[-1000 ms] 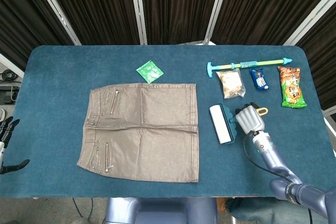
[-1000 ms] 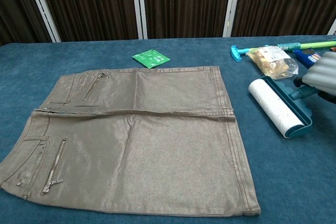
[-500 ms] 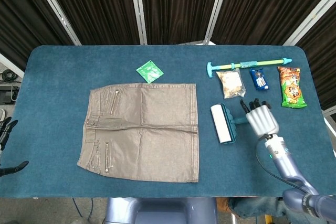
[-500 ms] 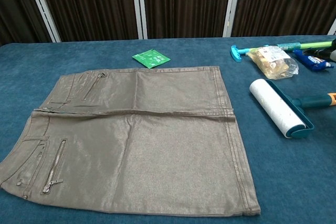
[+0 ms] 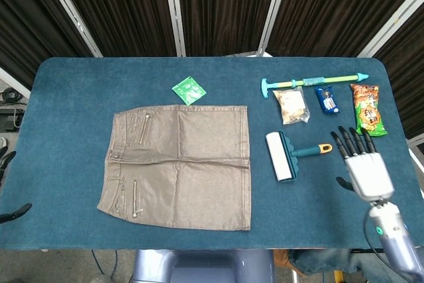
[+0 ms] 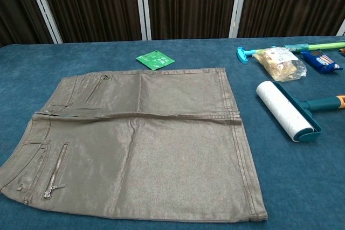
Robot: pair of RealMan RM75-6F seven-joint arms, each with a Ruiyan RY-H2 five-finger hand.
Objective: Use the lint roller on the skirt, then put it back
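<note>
A brown-grey skirt point(image 5: 179, 166) point(image 6: 137, 141) lies flat on the blue table. Just right of it lies the lint roller point(image 5: 280, 156) point(image 6: 284, 110), its white roll in a teal frame and its teal handle with an orange tip point(image 5: 324, 148) pointing right. My right hand point(image 5: 361, 166) hovers right of the handle tip, apart from it, fingers spread and empty; the chest view does not show it. At the far left edge of the head view, only dark fingertips of my left hand point(image 5: 9, 187) show, spread and holding nothing.
A green packet point(image 5: 189, 89) lies above the skirt. At the back right sit a teal and green stick tool point(image 5: 311, 83), a clear snack bag point(image 5: 291, 105), a blue packet point(image 5: 326, 99) and an orange-green snack bag point(image 5: 366, 109).
My right hand has let go of the roller handle and drawn back to the right and toward the table's front edge. The roller stays where it lay.
</note>
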